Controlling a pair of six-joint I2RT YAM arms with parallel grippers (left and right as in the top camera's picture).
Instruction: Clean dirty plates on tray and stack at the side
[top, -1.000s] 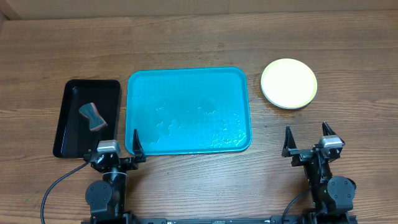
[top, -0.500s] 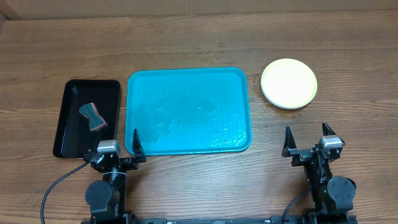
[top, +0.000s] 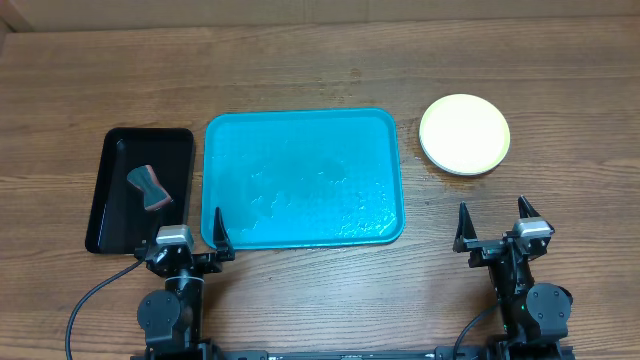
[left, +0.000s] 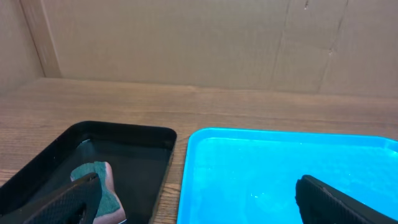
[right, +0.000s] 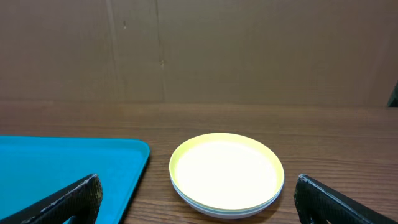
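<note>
Left fingers (left: 62, 200) and right fingers (right: 339, 198) stand wide apart, empty, with both arms folded low at the bench's (top: 300, 60) near edge. The right wrist view shows the plates (right: 227, 174) stacked, perhaps three rims. Overhead shows only the top one, right of the tray (top: 300, 120).

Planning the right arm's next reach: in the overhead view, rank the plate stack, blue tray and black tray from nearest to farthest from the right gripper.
From the right gripper:
1. plate stack, straight ahead.
2. blue tray, to its left.
3. black tray, far left.
</note>
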